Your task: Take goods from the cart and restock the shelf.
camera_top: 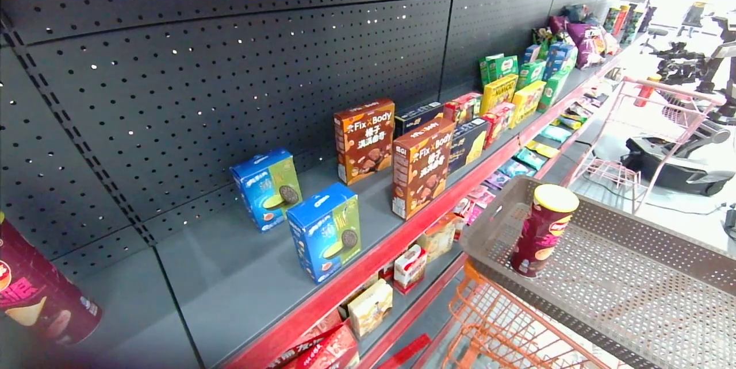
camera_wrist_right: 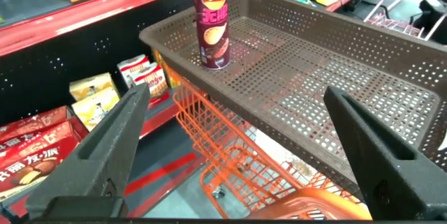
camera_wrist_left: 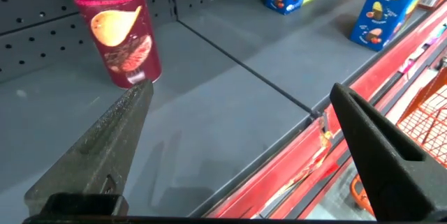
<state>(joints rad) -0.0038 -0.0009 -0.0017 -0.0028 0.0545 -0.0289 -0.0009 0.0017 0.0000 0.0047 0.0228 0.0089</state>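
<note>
One chip can [camera_wrist_left: 115, 28] stands upright on the shelf [camera_top: 241, 265], near the left gripper [camera_wrist_left: 241, 91], whose fingers are spread. A second chip can [camera_top: 543, 231] stands in the cart basket [camera_top: 632, 277] beside the shelf. The right gripper [camera_wrist_right: 236, 93] fingers are also spread.

left gripper [camera_wrist_left: 241, 88], right gripper [camera_wrist_right: 235, 90]: fingers [camera_wrist_left: 105, 140] spread

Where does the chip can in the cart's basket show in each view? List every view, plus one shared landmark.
Head view: chip can upright in the brown basket, shelf-side corner, lower right.
Left wrist view: not in it; a second chip can stands on the shelf board.
Right wrist view: chip can upright in the same brown basket corner.
Shared landmark: the red shelf edge.
</note>
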